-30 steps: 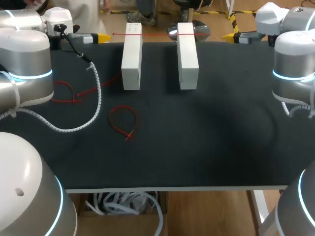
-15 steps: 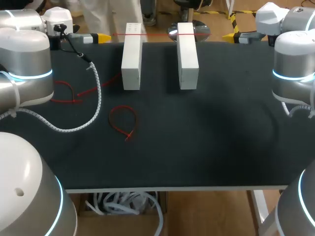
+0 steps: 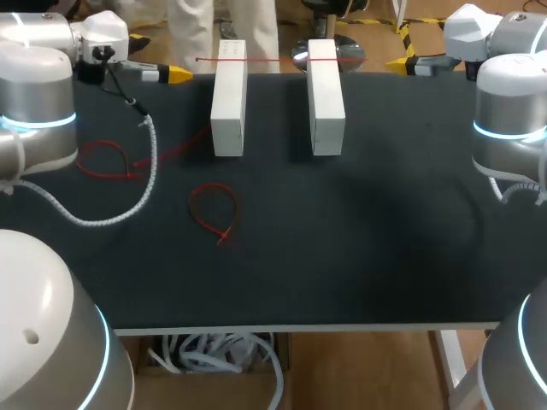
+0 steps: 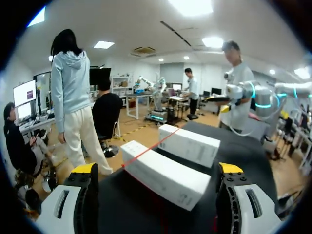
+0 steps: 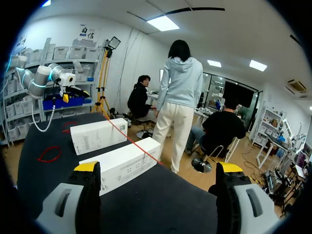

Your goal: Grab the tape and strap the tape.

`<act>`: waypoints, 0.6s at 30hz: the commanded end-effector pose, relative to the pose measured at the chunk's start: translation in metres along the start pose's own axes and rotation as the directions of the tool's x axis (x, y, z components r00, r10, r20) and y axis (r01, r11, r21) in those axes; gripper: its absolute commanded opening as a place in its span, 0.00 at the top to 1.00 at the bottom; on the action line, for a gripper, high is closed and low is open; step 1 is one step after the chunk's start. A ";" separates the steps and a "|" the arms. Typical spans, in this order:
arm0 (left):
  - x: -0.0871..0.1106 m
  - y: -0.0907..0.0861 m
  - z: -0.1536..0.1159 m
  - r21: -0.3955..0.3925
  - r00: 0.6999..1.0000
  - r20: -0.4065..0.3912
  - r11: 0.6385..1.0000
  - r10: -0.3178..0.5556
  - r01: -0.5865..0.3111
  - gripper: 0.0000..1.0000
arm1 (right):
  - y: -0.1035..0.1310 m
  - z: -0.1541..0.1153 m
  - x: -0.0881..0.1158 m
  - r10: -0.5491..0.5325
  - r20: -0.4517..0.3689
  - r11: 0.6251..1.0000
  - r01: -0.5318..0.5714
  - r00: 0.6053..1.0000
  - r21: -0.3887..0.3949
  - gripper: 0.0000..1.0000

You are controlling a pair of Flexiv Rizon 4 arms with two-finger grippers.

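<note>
Black tabletop (image 3: 359, 256) under me, and across the far ends of two white boxes (image 3: 229, 98) lies the red tape (image 3: 273, 60), stretched straight and bridging the gap between them. My left gripper (image 4: 157, 168) and right gripper (image 5: 158, 167) hang released, fingers wide, at the table's far corners, both apart from the tape. To take it cleanly, I judge each should pinch an overhanging end, level with the box tops, without dragging it. Red loops (image 3: 214, 212) lie nearer on the tabletop.

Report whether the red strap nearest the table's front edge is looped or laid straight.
Looped: the red strap curls into a closed ring, with a short tail poking out where its ends meet.
</note>
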State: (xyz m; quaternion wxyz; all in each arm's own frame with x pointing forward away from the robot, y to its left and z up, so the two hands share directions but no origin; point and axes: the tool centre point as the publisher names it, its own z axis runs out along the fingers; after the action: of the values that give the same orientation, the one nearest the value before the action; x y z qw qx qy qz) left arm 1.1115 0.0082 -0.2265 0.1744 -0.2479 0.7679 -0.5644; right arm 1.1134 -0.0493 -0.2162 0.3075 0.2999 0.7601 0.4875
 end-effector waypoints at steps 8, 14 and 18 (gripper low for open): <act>-0.019 -0.010 0.059 0.058 0.965 -0.234 0.992 0.119 -0.109 0.00 | 0.000 0.000 0.000 0.000 -0.001 1.000 0.000 1.000 0.000 0.00; -0.014 -0.010 0.091 0.039 0.957 -0.279 0.997 0.074 -0.065 0.00 | 0.000 0.000 0.000 0.000 -0.001 1.000 0.000 1.000 0.000 0.00; -0.015 -0.005 0.110 0.028 0.951 -0.306 0.999 0.051 -0.044 0.00 | 0.000 0.000 0.000 0.000 -0.001 1.000 0.000 1.000 0.000 0.00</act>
State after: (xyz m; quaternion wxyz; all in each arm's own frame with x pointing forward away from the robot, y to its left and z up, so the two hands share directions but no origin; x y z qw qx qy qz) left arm 1.1658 -0.0562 -0.2452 0.1050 -0.1620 0.7810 -0.5940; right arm 1.1134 -0.0495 -0.2162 0.3075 0.3000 0.7601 0.4875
